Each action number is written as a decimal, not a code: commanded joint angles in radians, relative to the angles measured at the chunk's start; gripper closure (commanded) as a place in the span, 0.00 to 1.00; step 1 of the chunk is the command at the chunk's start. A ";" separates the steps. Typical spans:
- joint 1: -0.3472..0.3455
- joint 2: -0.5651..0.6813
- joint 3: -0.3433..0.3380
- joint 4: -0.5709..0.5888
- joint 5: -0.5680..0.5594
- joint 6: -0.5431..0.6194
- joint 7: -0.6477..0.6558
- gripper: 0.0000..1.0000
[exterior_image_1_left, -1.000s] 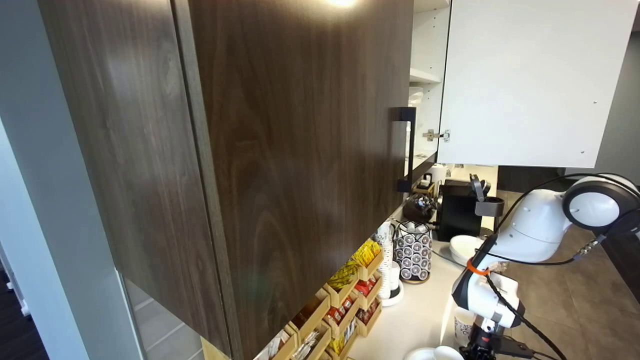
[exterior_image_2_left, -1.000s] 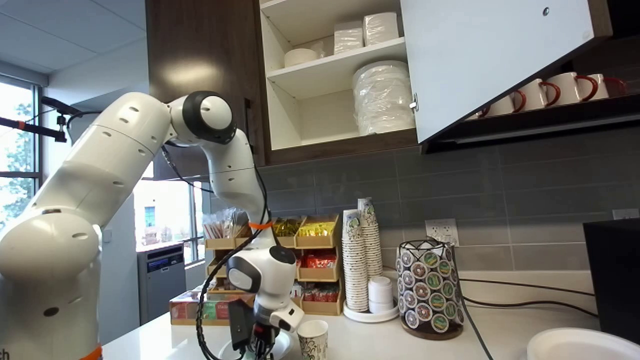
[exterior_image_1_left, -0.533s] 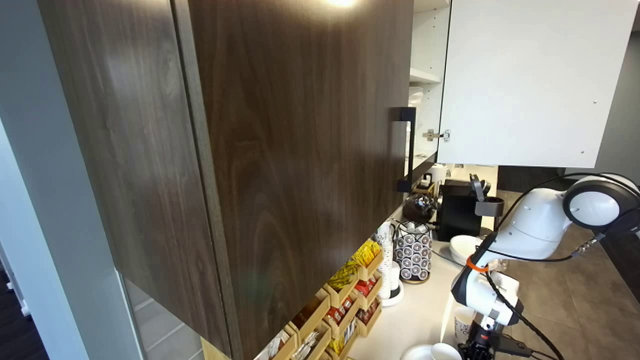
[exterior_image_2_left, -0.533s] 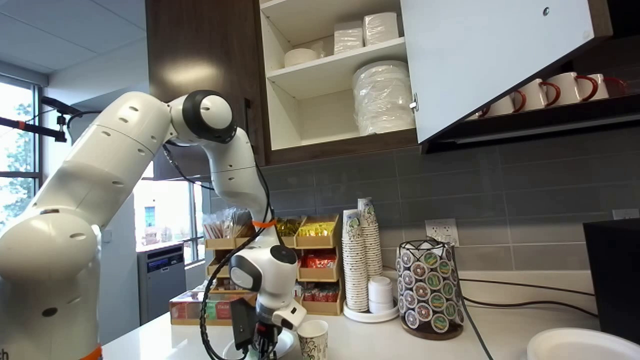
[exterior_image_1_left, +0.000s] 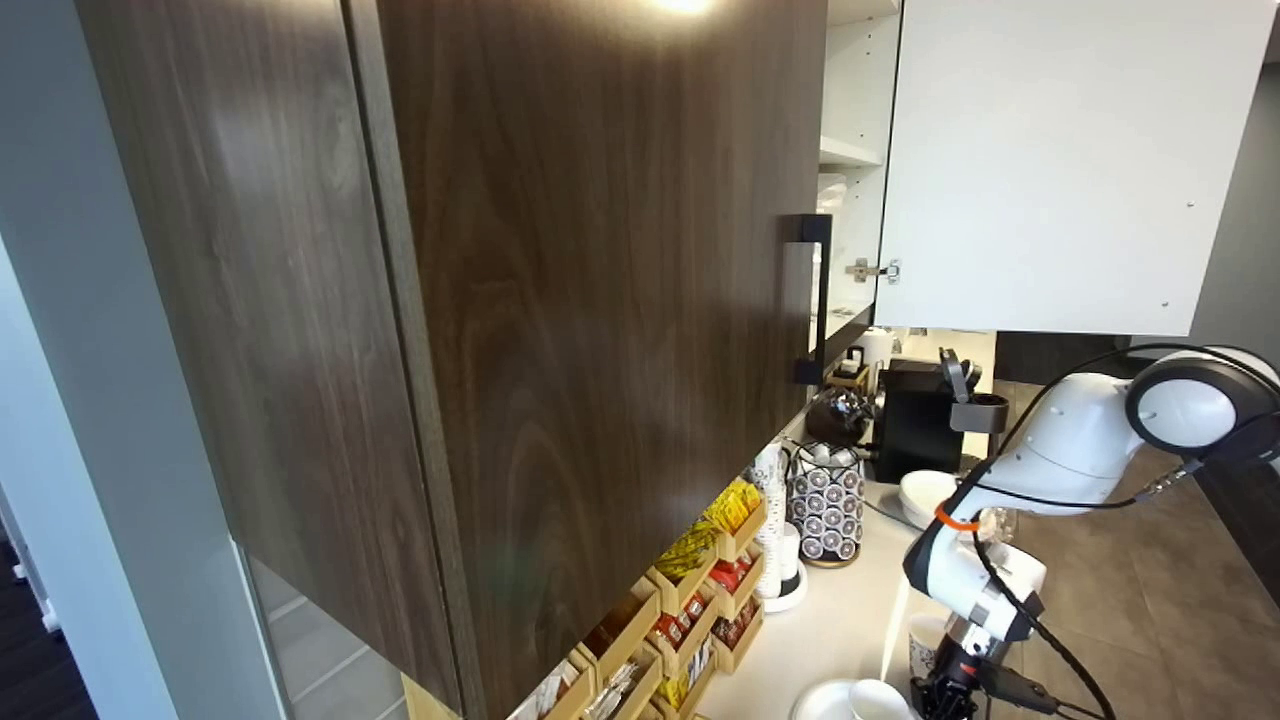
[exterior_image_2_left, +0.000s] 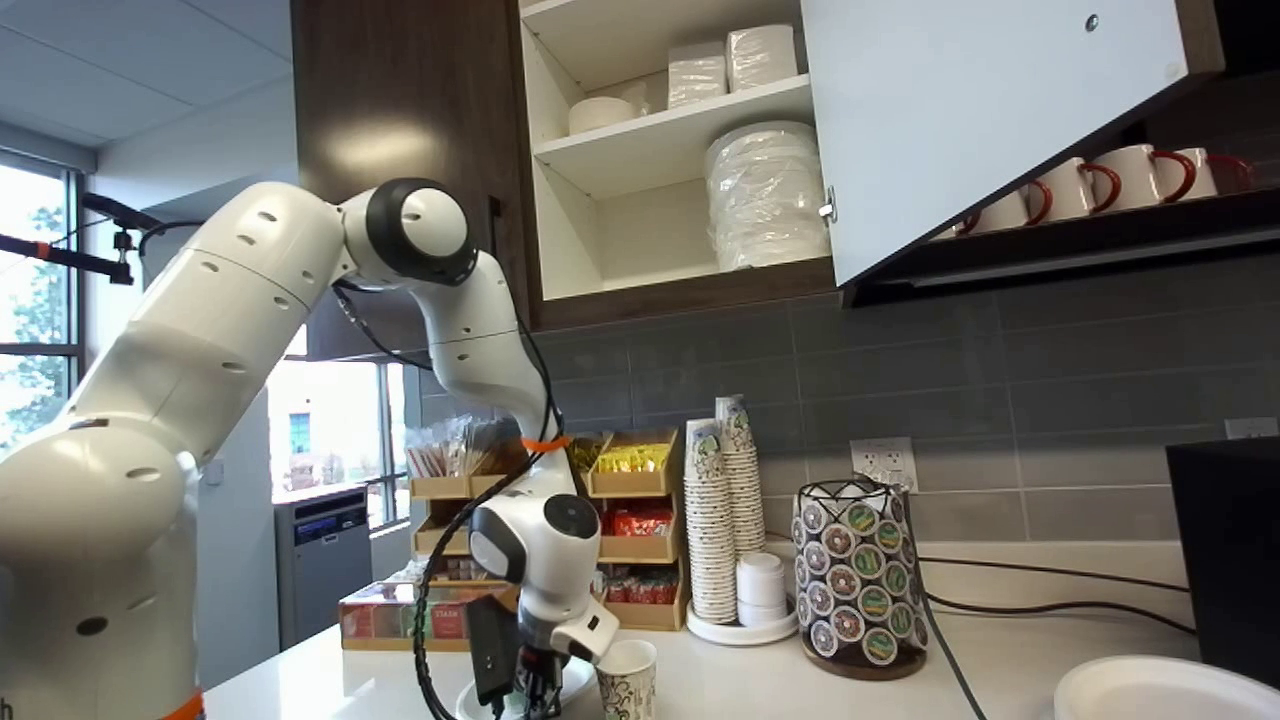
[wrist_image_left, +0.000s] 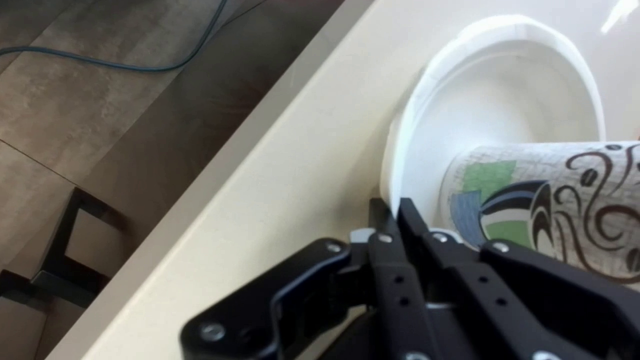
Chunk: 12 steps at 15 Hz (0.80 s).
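Wrist view: jaws nearly together, clamped on rim of white bowl (wrist_image_left: 492, 102); patterned cup (wrist_image_left: 545, 205) inside.

exterior: high, beside cabinet door (exterior_image_1_left: 610, 320) | exterior: facing tiled wall (exterior_image_2_left: 920, 400) | wrist: close above bowl (wrist_image_left: 505, 95) | both exterior views: arm (exterior_image_2_left: 470, 325)

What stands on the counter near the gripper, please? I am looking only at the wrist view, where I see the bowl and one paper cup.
Observer: In both exterior views, a second paper cup stands upright on the counter, close to the gripper.
Operator: Thank you. And what is above the counter?
Observer: A wall cabinet, with one door standing open.
Operator: I understand. What else is on the counter?
Observer: Among other things, two stacks of paper cups, standing on a white tray.
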<state>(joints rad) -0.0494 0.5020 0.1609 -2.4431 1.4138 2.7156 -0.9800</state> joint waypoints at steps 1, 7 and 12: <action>-0.039 0.024 0.012 0.022 0.073 -0.056 -0.100 0.99; -0.081 0.023 0.006 0.021 0.106 -0.189 -0.165 0.99; -0.023 0.016 -0.094 0.019 0.136 -0.319 -0.200 0.99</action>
<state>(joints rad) -0.1001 0.5070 0.1152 -2.4316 1.5048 2.4610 -1.1299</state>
